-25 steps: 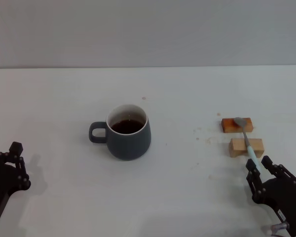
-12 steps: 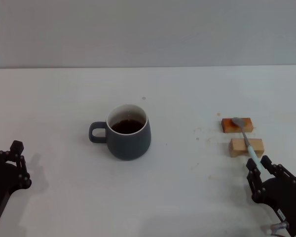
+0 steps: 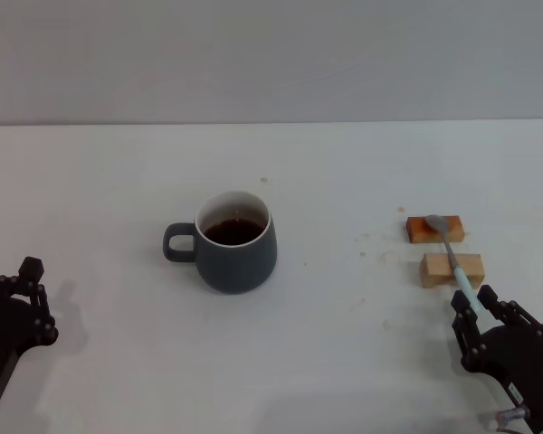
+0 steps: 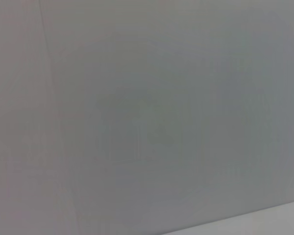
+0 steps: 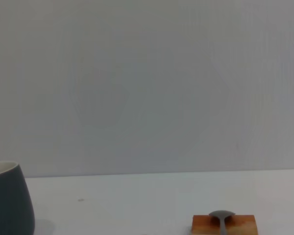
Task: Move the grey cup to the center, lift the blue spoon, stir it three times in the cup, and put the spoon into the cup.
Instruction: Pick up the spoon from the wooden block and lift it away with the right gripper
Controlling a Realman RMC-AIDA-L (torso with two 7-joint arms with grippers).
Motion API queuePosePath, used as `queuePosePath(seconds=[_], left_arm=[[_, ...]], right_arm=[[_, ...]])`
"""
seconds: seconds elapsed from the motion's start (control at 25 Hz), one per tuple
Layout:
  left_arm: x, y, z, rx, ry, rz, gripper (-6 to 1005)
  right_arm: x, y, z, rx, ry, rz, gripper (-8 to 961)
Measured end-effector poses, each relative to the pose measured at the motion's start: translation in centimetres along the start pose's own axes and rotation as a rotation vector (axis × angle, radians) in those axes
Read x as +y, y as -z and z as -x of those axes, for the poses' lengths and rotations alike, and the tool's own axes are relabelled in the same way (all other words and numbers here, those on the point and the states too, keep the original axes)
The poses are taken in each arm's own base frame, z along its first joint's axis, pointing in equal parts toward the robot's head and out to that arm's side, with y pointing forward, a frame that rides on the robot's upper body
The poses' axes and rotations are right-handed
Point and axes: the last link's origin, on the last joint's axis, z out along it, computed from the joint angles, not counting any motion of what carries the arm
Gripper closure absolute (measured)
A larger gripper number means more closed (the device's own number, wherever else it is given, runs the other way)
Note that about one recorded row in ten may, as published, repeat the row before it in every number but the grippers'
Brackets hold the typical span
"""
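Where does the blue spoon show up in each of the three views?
Head view: the blue spoon lies at the right, across two wooden blocks, just ahead of the right gripper.
Left wrist view: not in it.
Right wrist view: only its bowl and neck, at the lower edge.
Shared landmark: the orange-brown far block.

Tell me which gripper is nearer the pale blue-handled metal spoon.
Right. The right gripper sits at the pale blue-handled metal spoon's handle end, just short of the two wooden blocks it rests on. The left gripper is parked far across the table, beyond the dark grey mug.
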Motion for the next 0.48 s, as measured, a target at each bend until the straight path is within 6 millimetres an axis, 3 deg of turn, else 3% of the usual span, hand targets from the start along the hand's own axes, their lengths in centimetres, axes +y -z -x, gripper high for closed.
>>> queuePosePath(seconds=[0.48], left_arm=[[0.02,0.01,0.01,0.0,0.002,0.001,1000]], right_arm=[[0.02,-0.02,-0.15,0.011,0.001,0.002,643]])
